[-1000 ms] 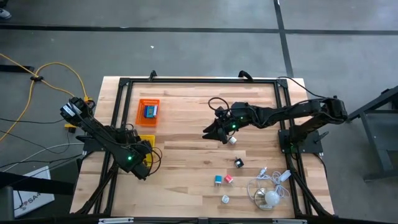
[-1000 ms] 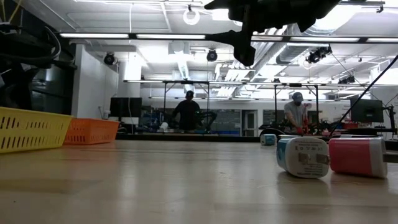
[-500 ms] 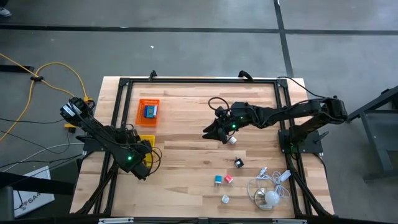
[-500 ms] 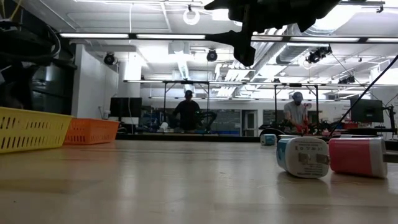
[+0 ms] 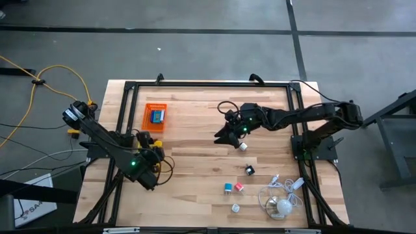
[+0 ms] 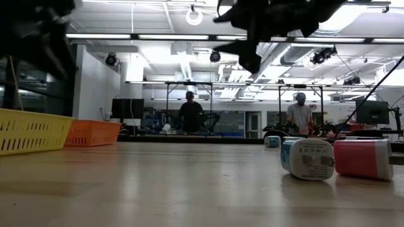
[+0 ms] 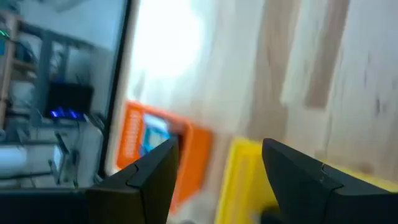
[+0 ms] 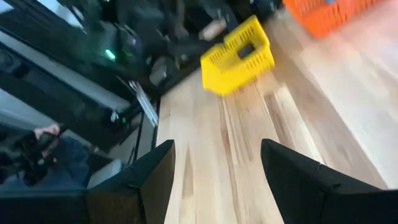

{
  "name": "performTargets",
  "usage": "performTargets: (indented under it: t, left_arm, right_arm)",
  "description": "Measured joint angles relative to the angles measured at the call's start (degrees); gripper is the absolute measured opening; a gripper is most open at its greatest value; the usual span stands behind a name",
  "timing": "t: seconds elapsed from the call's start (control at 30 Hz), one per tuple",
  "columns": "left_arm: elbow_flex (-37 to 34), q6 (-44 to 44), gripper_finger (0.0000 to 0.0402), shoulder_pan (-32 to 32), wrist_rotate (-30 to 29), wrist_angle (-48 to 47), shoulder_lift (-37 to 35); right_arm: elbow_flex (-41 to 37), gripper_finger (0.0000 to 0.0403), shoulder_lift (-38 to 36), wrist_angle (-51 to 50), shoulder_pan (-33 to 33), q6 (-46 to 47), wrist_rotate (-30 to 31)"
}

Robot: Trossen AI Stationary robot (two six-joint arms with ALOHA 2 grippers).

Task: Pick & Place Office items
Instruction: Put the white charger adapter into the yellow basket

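Small office items lie on the right half of the wooden table: a white block (image 5: 242, 147), a black clip (image 5: 249, 170), a teal block (image 5: 228, 188), a pink block (image 5: 238, 187) and another white block (image 5: 235, 208). In the low view the teal block (image 6: 307, 159) and the pink block (image 6: 363, 157) rest on their sides. My right gripper (image 5: 222, 136) hangs open above the table's middle, left of the first white block, with nothing between its fingers (image 8: 298, 180). My left gripper (image 5: 148, 144) stands open above the yellow tray (image 7: 242, 180), also with nothing in it.
An orange tray (image 5: 155, 116) holding a blue item sits at the far left, with the yellow tray (image 5: 158, 151) just nearer, partly under my left arm. A white cable bundle with a round white piece (image 5: 283, 203) lies at the near right corner. People stand in the room beyond the table (image 6: 189, 113).
My left gripper has risen above the yellow tray and turned its wrist, still open. My right arm has stayed almost still, and the items have not moved.
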Motion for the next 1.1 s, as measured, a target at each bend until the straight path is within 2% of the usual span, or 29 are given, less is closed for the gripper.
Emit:
performTargets:
  t: [0.2,0.5,0.6,0.8,0.93,1.1]
  left_arm:
    - [0.9,9.6,0.0223,2.0,-8.6,9.7,-1.3]
    - [0.9,36.2,0.0223,7.8,-11.1,35.6,-1.6]
    - [0.9,45.8,0.0223,10.3,-8.1,45.7,-1.6]
    - [0.9,58.9,0.0223,16.1,5.5,60.0,-1.6]
    - [0.9,61.5,0.0223,19.9,13.6,63.4,-1.6]
    - [0.9,61.5,0.0223,23.6,20.4,64.0,-1.6]
  right_arm:
    - [0.0,0.0225,0.0,-9.2,-3.1,-1.5,-4.1]
    - [0.0,0.0225,-2.0,-18.1,-5.5,-6.2,-4.1]
    - [0.0,0.0225,-4.0,-23.5,-5.6,-9.2,-0.2]
    - [0.0,0.0225,-7.9,-41.0,-3.9,-12.0,17.1]
    - [0.0,0.0225,-8.2,-46.8,-1.0,-9.0,25.1]
    - [0.0,0.0225,-7.9,-48.3,3.6,-3.6,28.6]
